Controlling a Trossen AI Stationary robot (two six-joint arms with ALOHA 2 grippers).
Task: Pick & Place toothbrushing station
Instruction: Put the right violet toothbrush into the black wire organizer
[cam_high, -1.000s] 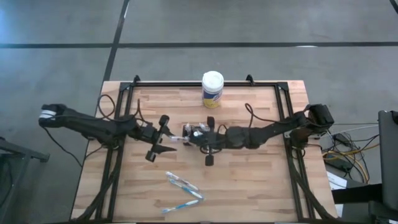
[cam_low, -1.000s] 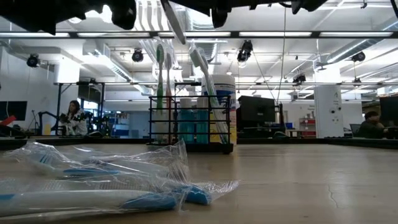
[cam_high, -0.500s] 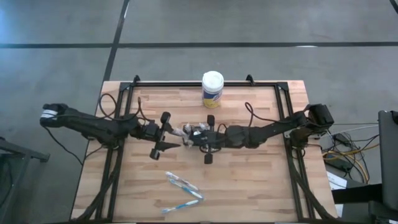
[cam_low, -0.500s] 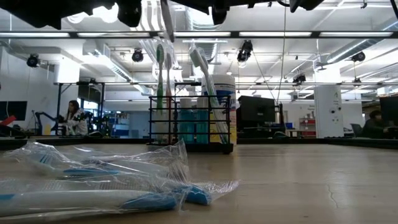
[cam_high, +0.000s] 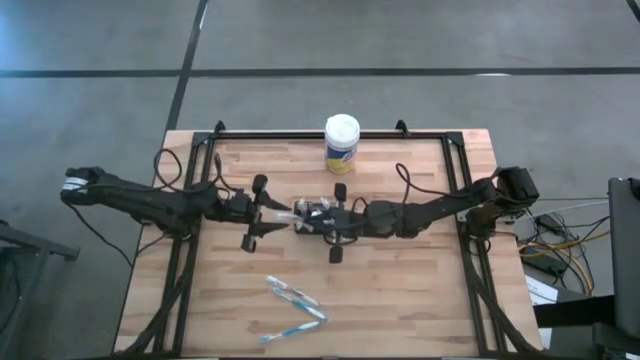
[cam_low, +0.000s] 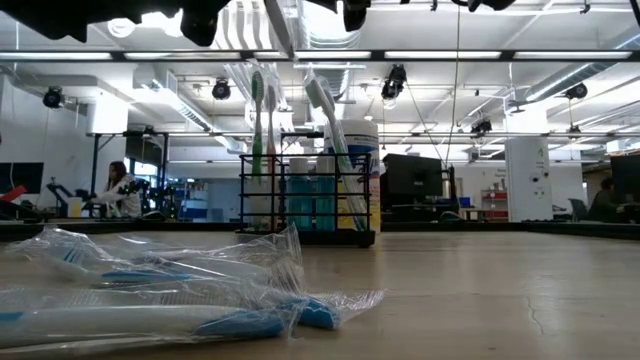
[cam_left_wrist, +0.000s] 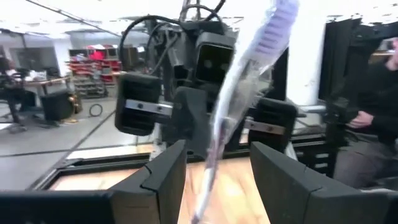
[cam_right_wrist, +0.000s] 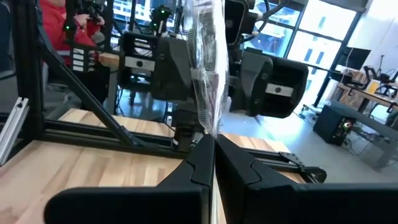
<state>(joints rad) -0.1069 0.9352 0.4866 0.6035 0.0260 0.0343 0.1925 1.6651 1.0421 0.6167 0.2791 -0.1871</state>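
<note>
Centrally, right gripper (cam_high: 303, 212) pinched a wrapped toothbrush (cam_right_wrist: 208, 74) shut; left gripper (cam_high: 268, 216) stood open around it above the toothbrushing station (cam_low: 305, 198).

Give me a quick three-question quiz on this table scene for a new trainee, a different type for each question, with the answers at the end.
1. True or false: the right tool is shut on a wrapped toothbrush.
2. Multiple choice: the white-lidded canister stands A) near the table edge at the high view's top, B) between the two tools, C) on the floor.
3. Fill in: the left tool has its jaws ____, one on either side of the wrapped toothbrush.
Key: 1 true; 2 A; 3 open.
</note>
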